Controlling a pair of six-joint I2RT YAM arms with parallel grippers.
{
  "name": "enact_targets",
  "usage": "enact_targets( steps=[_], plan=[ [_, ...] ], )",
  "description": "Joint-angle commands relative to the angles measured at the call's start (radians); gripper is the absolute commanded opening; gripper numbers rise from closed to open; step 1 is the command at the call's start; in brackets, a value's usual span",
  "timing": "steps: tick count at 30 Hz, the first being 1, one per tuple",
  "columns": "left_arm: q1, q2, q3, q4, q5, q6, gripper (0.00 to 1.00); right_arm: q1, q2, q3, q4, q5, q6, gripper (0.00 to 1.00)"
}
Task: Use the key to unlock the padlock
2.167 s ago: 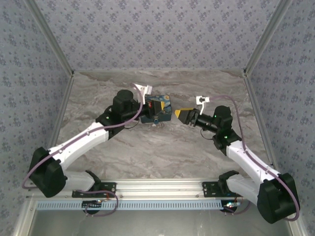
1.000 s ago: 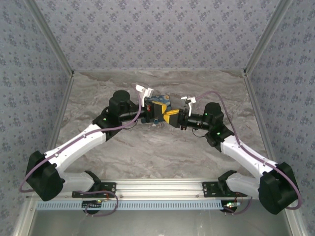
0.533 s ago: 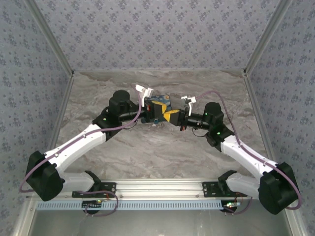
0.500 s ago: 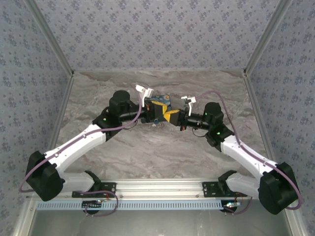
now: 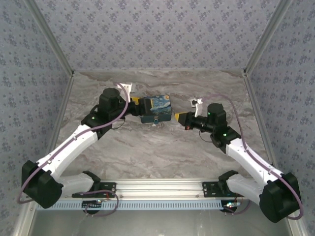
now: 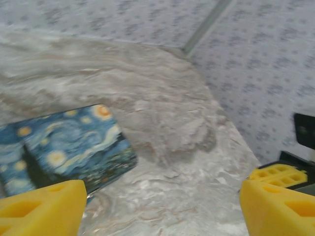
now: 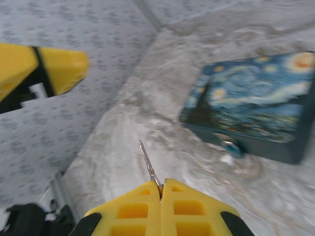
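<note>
Right gripper pressed together, pinching the key. The padlock sits on the starry box front, left of the key tip, apart. Left gripper is spread.

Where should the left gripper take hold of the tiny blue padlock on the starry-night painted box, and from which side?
Likely the body of the blue padlock, pinched across its sides, not the shackle. It sits low on the painted box front wall, so the left gripper should come from the front-left, clear of the right gripper and its thin metal key.
</note>
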Motion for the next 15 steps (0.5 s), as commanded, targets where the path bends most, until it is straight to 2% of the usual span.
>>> enact_targets(
  steps=[1,5,9,15],
  plan=[
    [0.003,0.031,0.012,-0.102,-0.096,0.03,0.83,-0.041,-0.008,-0.021,-0.195,0.149,-0.013,0.0],
    [-0.011,0.152,0.081,-0.175,-0.102,0.088,0.83,-0.099,0.012,-0.036,-0.297,0.234,0.031,0.0],
    [-0.067,0.31,0.21,-0.245,-0.132,0.157,0.84,-0.172,0.005,-0.106,-0.264,0.228,0.108,0.0],
    [-0.146,0.554,0.454,-0.358,-0.138,0.233,0.84,-0.225,-0.009,-0.141,-0.282,0.248,0.115,0.0]
  ],
)
